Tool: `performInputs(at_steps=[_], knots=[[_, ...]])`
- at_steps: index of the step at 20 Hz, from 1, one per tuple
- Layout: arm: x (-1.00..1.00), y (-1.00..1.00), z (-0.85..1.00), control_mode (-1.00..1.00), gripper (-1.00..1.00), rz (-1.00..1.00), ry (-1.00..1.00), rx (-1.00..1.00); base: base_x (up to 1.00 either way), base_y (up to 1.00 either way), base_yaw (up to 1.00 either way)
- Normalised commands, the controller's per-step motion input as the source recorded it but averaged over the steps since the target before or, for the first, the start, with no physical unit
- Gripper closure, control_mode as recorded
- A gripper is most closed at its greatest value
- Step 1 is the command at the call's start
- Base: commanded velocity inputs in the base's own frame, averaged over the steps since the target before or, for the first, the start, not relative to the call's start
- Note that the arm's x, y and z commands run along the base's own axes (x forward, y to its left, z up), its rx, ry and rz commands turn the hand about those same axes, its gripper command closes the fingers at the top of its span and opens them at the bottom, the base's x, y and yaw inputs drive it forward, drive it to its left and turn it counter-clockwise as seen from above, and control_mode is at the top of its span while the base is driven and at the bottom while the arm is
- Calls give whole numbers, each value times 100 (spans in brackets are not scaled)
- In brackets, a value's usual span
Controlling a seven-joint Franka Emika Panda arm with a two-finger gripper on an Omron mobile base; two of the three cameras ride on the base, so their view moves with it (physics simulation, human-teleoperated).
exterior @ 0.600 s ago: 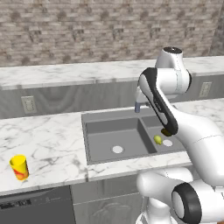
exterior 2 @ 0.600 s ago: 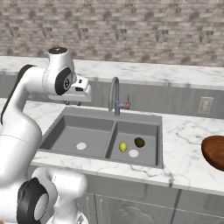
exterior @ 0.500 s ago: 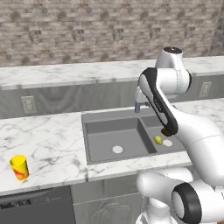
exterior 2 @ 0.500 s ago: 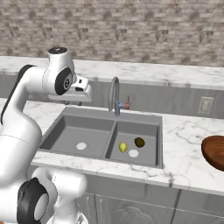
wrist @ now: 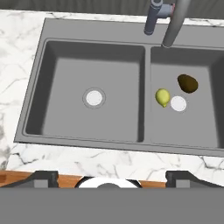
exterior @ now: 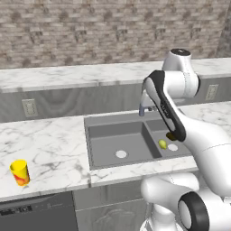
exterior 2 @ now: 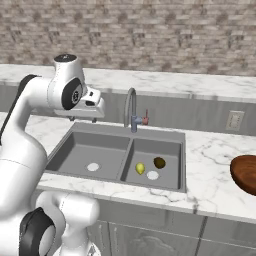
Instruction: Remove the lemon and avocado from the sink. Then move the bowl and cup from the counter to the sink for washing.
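The grey double-basin sink (exterior 2: 75, 150) (exterior: 108, 135) (wrist: 87, 57) is set into the marble counter. In its right basin the yellow-green lemon (exterior 2: 140, 168) (exterior: 162, 144) (wrist: 162, 97) lies beside a white drain. The dark avocado (exterior 2: 159, 162) (wrist: 187, 83) lies just behind it, partly hidden by my arm in the left base view. My gripper (exterior 2: 83, 119) (wrist: 111, 179) hangs open and empty, high over the counter's front edge. The yellow cup (exterior: 19, 172) stands on the counter far left of the sink. The reddish-brown bowl (exterior 2: 245, 172) sits on the counter to the right.
A curved metal faucet (exterior 2: 131, 107) (wrist: 173, 22) rises behind the divider between the basins. A raised marble ledge and brick wall back the counter. Wall outlets (exterior: 29, 107) (exterior 2: 233, 120) sit below the ledge. A dishwasher front (exterior: 36, 212) lies under the counter by the cup.
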Motion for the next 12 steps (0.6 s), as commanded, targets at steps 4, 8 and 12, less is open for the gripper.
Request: performInputs(at_steps=[4, 8, 12], knots=[[-20, -13, -1, -100, -100, 0, -3, 0, 0, 0, 0], [-20, -18, -3, -100, -100, 0, -3, 1, 0, 0, 0], [-18, -20, -5, -100, -100, 0, -3, 1, 0, 0, 0]])
